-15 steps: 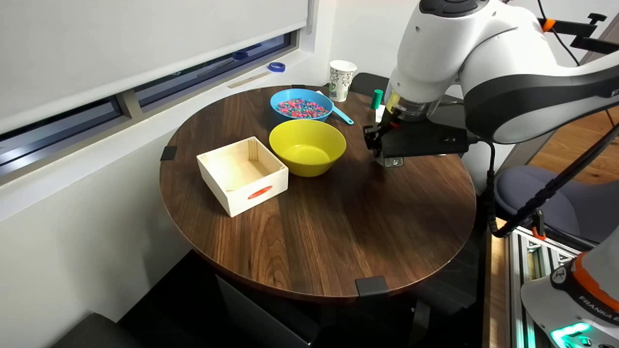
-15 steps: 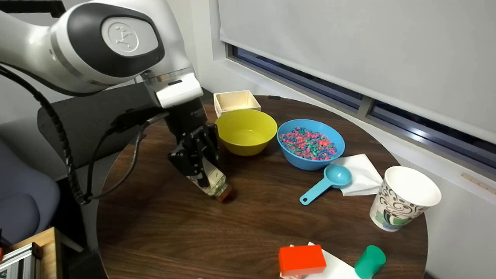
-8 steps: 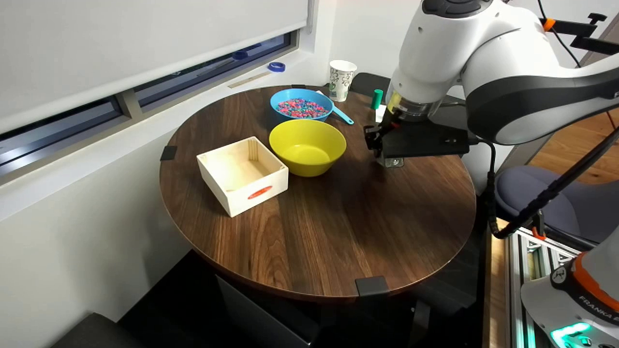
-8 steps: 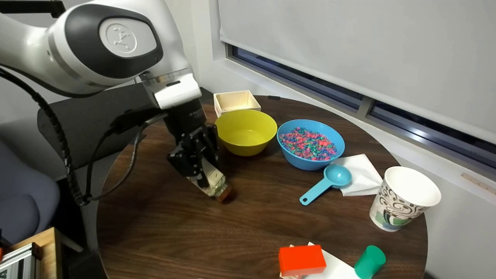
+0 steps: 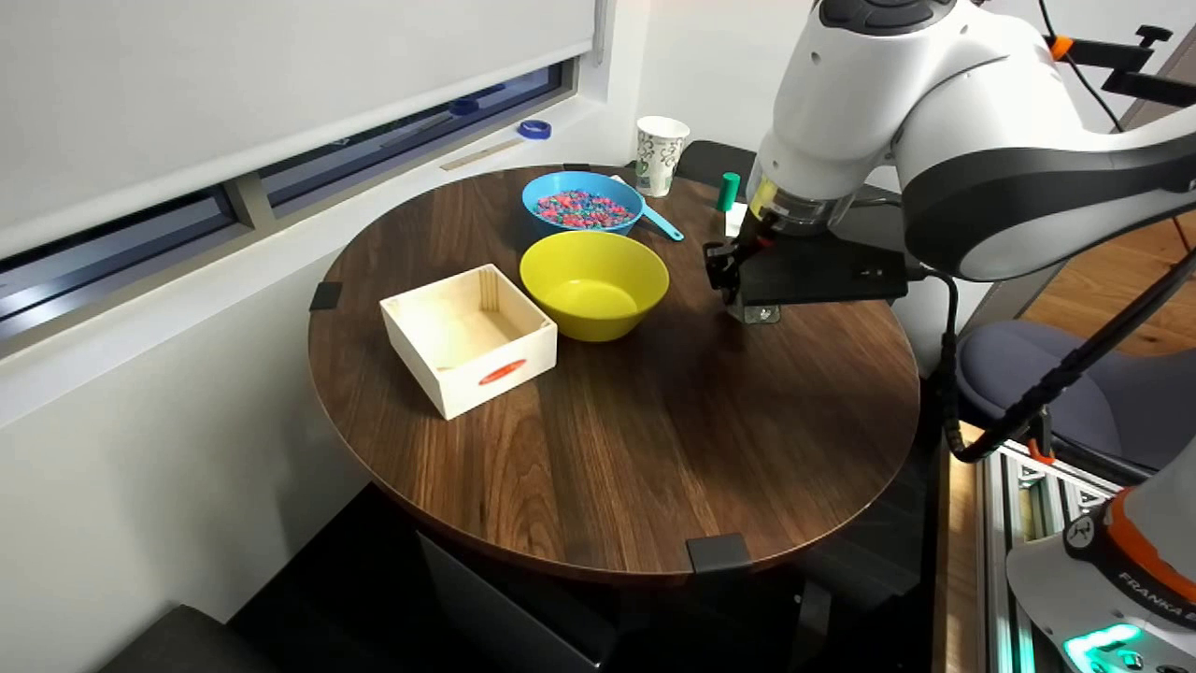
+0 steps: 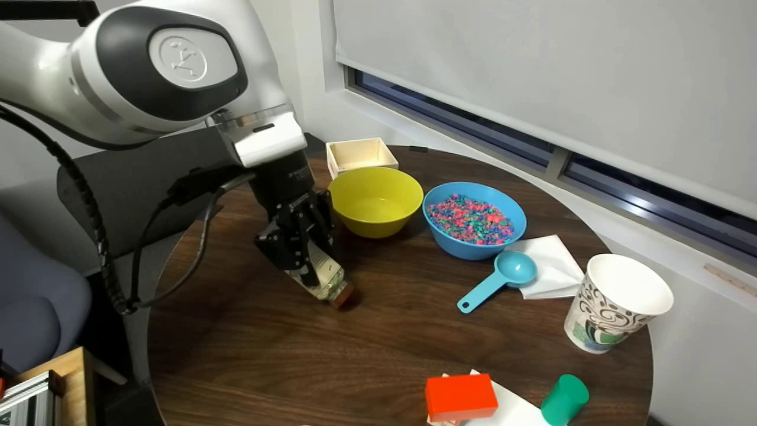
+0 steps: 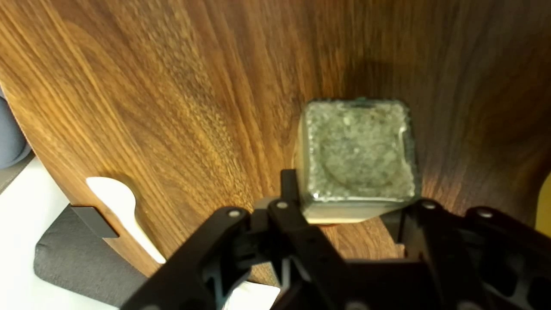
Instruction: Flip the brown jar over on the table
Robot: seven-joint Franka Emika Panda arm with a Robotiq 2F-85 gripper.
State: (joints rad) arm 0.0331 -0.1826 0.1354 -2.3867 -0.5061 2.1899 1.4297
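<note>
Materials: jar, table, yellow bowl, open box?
Jar: probably glass, glossy; see-through edges catch highlights, though clear plastic possible.
Table: wood or wood-look laminate, satin; dark brown grain.
Yellow bowl: likely plastic, smooth; uniform colour, soft sheen.
Open box: seemingly bare wood, matte; pale tan.

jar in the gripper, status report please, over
Gripper shut on jar. Held tilted, brown cap lowest; contact with table unclear. Nearest possible obstacle: yellow bowl, apart from jar.

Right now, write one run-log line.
black hand: gripping brown-capped square glass jar; pose: tilted, cap down; brown round wood-grain table: underneath
</note>
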